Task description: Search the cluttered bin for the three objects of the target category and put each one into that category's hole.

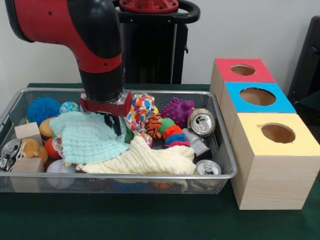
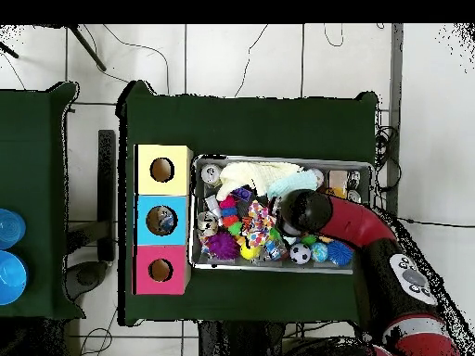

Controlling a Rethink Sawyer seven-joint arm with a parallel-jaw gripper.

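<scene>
Left of centre, our gripper (image 1: 116, 121) dips into the bin (image 1: 220, 176) at the mint cloth (image 1: 90, 137), probably to uncover bottles; we cannot tell its opening.

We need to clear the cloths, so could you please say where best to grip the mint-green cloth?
Probably from straight above, at the raised folds of the mint-green cloth, near where the gripper hangs. It lies draped loosely on top of the toys, so its wrinkles should pinch easily.
</scene>
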